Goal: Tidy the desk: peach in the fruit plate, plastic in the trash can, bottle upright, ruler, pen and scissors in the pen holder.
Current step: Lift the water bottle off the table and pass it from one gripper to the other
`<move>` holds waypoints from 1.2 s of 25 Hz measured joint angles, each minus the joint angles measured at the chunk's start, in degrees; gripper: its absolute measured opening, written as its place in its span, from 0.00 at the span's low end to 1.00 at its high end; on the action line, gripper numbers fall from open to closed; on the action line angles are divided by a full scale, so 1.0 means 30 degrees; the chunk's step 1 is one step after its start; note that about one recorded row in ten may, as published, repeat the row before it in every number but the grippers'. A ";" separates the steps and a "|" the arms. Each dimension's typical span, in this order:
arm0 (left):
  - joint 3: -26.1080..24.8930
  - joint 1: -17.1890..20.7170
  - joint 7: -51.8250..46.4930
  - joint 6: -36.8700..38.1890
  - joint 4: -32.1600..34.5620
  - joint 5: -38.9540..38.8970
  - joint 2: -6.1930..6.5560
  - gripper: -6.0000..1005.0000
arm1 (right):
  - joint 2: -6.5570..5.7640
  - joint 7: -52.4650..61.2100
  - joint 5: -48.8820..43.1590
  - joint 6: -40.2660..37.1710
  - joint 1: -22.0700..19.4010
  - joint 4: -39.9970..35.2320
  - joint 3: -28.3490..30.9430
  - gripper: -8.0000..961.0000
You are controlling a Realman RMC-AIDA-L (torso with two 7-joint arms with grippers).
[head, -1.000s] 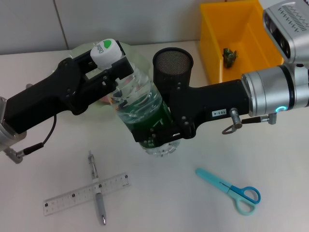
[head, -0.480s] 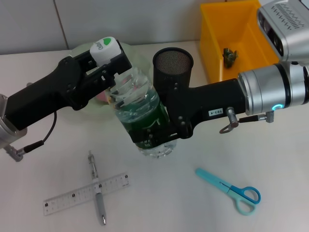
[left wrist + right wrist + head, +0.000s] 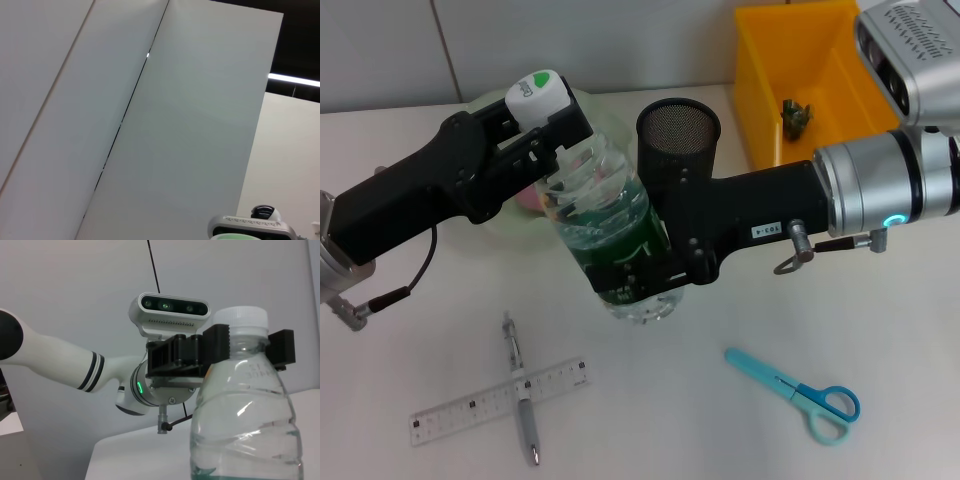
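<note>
Two grippers clamp bottle (image 3: 610, 235): left gripper (image 3: 535, 135) at cap (logo unreadable), right gripper (image 3: 655, 270) round green label.

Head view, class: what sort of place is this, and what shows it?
Probably a lab desk staged for tidying practice: a ruler, pen and scissors lie loose beside a mesh pen holder, while the left gripper and right gripper hold a water bottle.

bottle (image 3: 610, 240): clear, white cap, green label, tilted
pen (image 3: 521, 388): crossing ruler (image 3: 500, 400)
scissors (image 3: 800, 393): blue, lying flat
</note>
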 joint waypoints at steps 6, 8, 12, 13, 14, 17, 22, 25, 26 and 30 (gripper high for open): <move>0.0005 0.0001 -0.0092 0.0019 0.0000 -0.0005 -0.0007 0.44 | 0.0007 0.0018 -0.0015 0.0008 -0.0065 -0.0194 -0.0015 0.80; 0.0005 0.0001 -0.0092 0.0031 0.0000 -0.0021 -0.0007 0.44 | 0.0006 0.0068 -0.0007 0.0008 -0.0066 -0.0242 -0.0010 0.80; 0.0005 0.0005 -0.0091 0.0036 -0.0001 -0.0026 -0.0007 0.44 | 0.0007 0.0084 -0.0037 0.0051 -0.0043 -0.0243 -0.0049 0.80; 0.0007 0.0008 -0.0091 0.0037 -0.0003 -0.0024 -0.0004 0.44 | 0.0007 0.0091 -0.0070 0.0178 -0.0043 -0.0243 -0.0112 0.80; 0.0008 0.0009 -0.0090 0.0037 -0.0003 -0.0024 0.0002 0.44 | 0.0007 0.0091 -0.0070 0.0178 -0.0043 -0.0243 -0.0112 0.80; -0.0001 0.0010 -0.0088 0.0036 0.0000 -0.0024 0.0007 0.44 | 0.0007 0.0096 -0.0085 0.0243 -0.0077 -0.0243 -0.0144 0.81; -0.0024 -0.0023 -0.0185 0.0056 0.0122 -0.0028 0.0019 0.44 | 0.0005 0.0102 -0.0133 0.0270 -0.0123 -0.0226 -0.0143 0.81; -0.0024 -0.0041 -0.0326 0.0064 0.0182 -0.0162 0.0037 0.44 | 0.0004 0.0107 -0.0144 0.0281 -0.0130 -0.0180 -0.0141 0.81; -0.0024 -0.0041 -0.0326 0.0064 0.0182 -0.0162 0.0037 0.44 | 0.0005 0.0108 -0.0186 0.0286 -0.0132 -0.0146 -0.0140 0.81; -0.0024 -0.0087 -0.0381 0.0096 0.0217 -0.0344 0.0064 0.44 | 0.0004 0.0112 -0.0408 0.0384 -0.0134 -0.0036 -0.0177 0.81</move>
